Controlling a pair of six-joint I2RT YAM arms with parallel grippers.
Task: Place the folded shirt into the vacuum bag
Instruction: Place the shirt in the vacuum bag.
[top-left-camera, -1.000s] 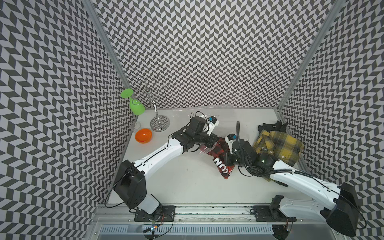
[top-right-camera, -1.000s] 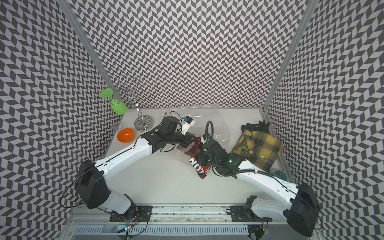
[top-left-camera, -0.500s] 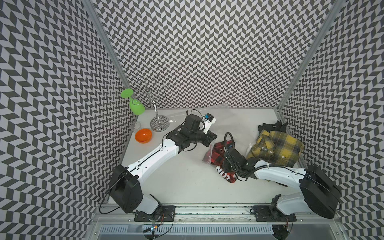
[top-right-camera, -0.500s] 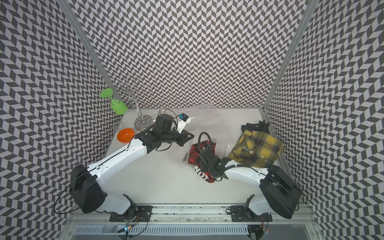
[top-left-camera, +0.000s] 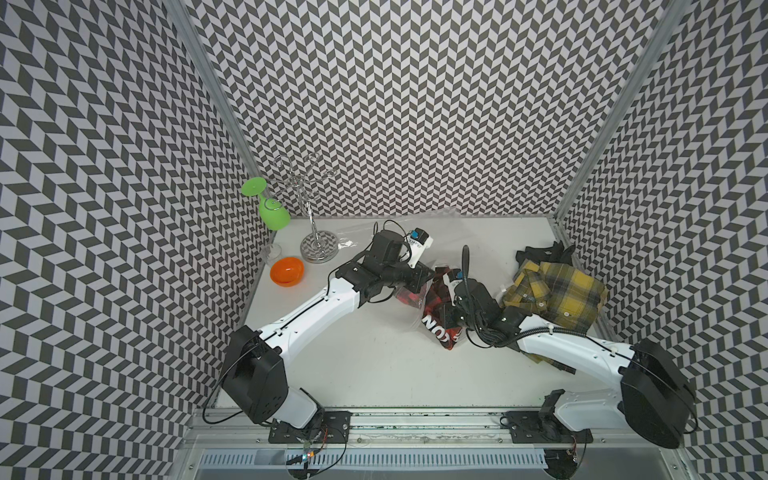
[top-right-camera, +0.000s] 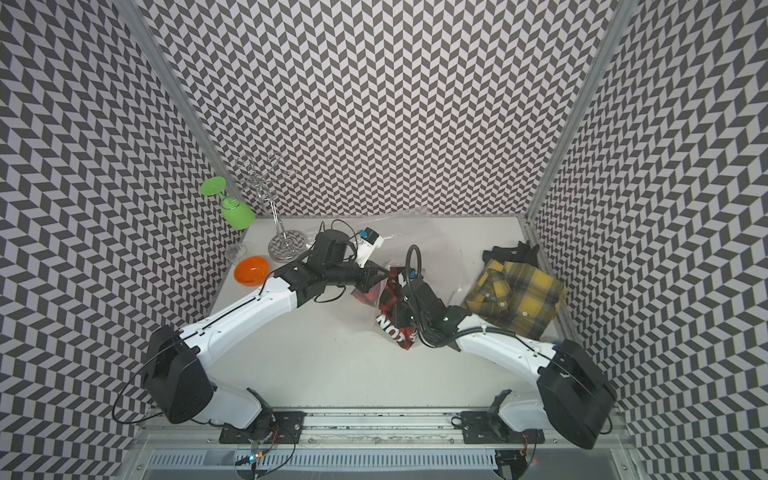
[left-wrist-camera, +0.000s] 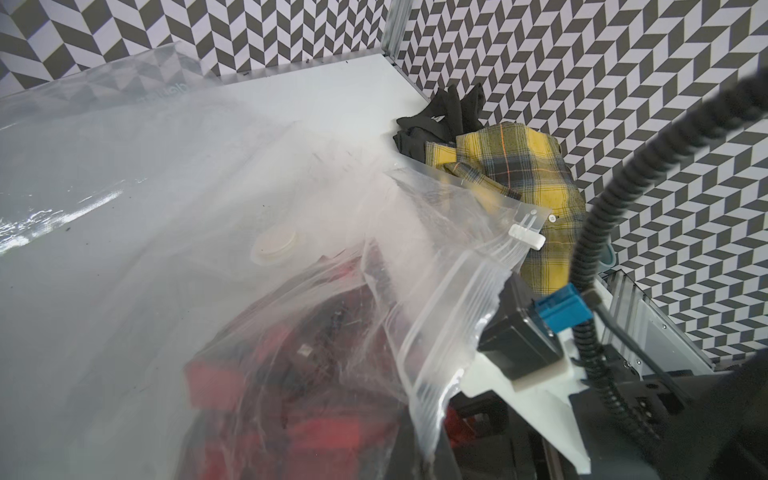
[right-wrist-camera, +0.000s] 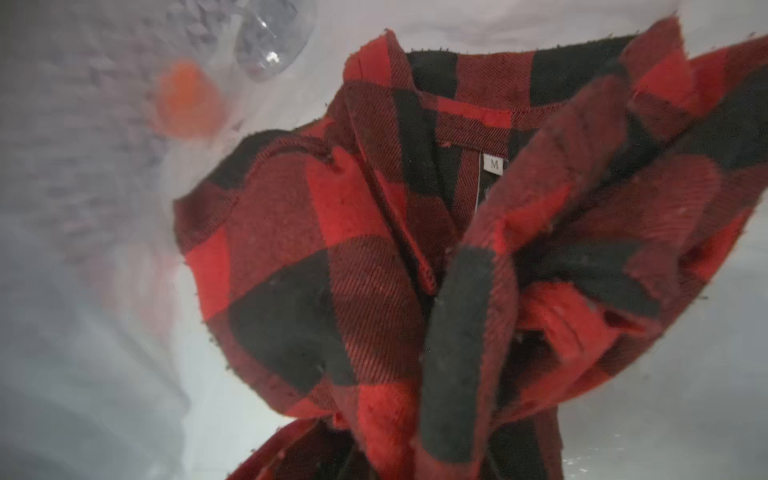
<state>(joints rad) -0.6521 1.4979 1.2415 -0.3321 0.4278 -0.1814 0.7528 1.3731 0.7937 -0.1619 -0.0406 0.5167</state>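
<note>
The folded shirt (top-left-camera: 436, 293) (top-right-camera: 388, 297) is red-and-black plaid and lies bunched in the mouth of the vacuum bag (top-left-camera: 449, 237) (top-right-camera: 419, 235), a clear crinkly sheet across the back of the table. My left gripper (top-left-camera: 424, 276) (top-right-camera: 374, 274) (left-wrist-camera: 430, 461) is shut on the bag's zip-seal edge (left-wrist-camera: 449, 316), holding it up. The white valve cap (left-wrist-camera: 276, 247) shows through the plastic. My right gripper (top-left-camera: 442, 316) (top-right-camera: 395, 318) is at the shirt. The shirt (right-wrist-camera: 374, 232) fills the right wrist view and hides the jaws.
A yellow plaid shirt (top-left-camera: 557, 291) and black cloth (top-left-camera: 544, 251) lie at the right wall. At the back left are an orange bowl (top-left-camera: 286, 271), a small clear glass (top-left-camera: 272, 251) and a wire rack (top-left-camera: 319, 247) holding a green glass (top-left-camera: 274, 214).
The right arm, folded low half a second ago, has risen and stretched out again, lifting the shirt's near end. The left gripper has shifted slightly while keeping hold of the bag's edge.
</note>
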